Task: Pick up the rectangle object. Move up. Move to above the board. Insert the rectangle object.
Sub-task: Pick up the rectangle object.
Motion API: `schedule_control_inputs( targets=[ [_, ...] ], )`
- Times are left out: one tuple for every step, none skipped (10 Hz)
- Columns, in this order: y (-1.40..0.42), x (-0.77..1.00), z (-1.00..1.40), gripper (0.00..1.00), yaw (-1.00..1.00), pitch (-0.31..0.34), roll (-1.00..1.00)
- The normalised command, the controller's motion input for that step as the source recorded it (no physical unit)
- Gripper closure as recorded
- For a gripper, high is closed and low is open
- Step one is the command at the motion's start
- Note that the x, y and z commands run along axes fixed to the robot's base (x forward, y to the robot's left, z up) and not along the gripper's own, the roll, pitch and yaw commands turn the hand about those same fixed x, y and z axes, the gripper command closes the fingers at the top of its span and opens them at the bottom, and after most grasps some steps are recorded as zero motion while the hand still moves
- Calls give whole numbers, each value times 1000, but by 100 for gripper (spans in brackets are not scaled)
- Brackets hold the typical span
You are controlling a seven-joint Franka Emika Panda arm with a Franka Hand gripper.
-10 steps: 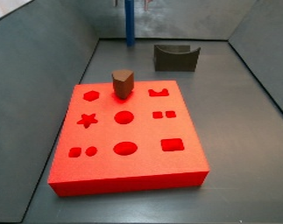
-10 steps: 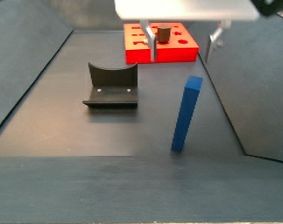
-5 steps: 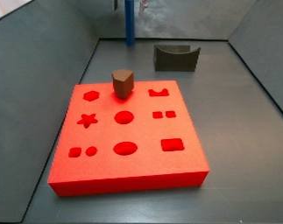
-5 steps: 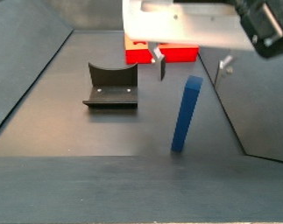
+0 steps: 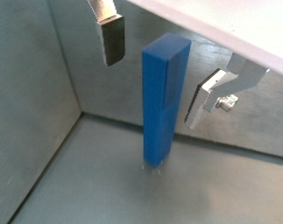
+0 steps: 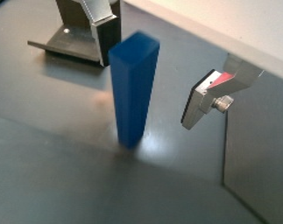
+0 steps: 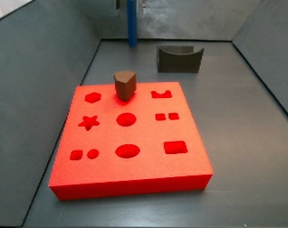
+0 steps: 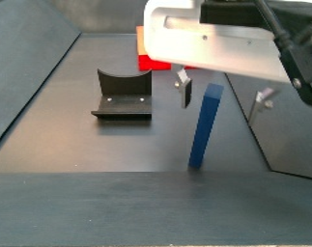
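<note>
The tool [image 8: 223,87] is spread wide — fingers [image 5: 109,39] either side of the upright blue block [image 5: 162,96], not touching; the block stands on the floor near a wall, far from the red board [image 7: 132,135].

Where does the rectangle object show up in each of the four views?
Wrist view: rectangle object upright, centre, between the open tool fingers, untouched.
Wrist view: same, centre.
Side view: far back, thin blue post.
Side view: right of centre, under the tool.
Shared landmark: the fixture.
</note>
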Motion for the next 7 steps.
schedule_control_inputs(
  targets=[
    [94,114,-114,0,-146,0,-64],
    [0,57,-57,0,-74,0,-40],
    [0,0,-51,0,0,-49,-49],
    [0,-26,0,0,0,-34,-30],
    [109,0,-40,0,37,-19,-206],
    [177,40,-83,0,157,0,-346],
    [17,0,-31,0,46,0,-94]
  ],
)
